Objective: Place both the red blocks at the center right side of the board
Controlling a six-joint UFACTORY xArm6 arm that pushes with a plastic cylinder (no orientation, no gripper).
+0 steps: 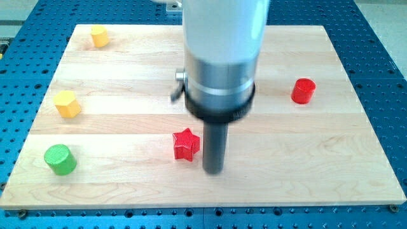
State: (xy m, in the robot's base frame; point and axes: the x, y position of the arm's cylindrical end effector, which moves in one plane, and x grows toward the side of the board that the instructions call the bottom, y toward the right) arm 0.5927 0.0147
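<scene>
Though nothing bears writing, my tip point(213, 170) adjoins red star point(186, 144).

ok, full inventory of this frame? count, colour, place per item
red star block: 1, red, lower centre, just to the view's left of my tip
red cylinder block: 1, red, right side, mid-height
yellow blocks: 2, yellow, one at top left, one at left edge mid-height
green cylinder block: 1, green, bottom left
board: 1, light wood, on a blue perforated table
my tip: 1, dark rod, lower centre, beside the red star
</scene>
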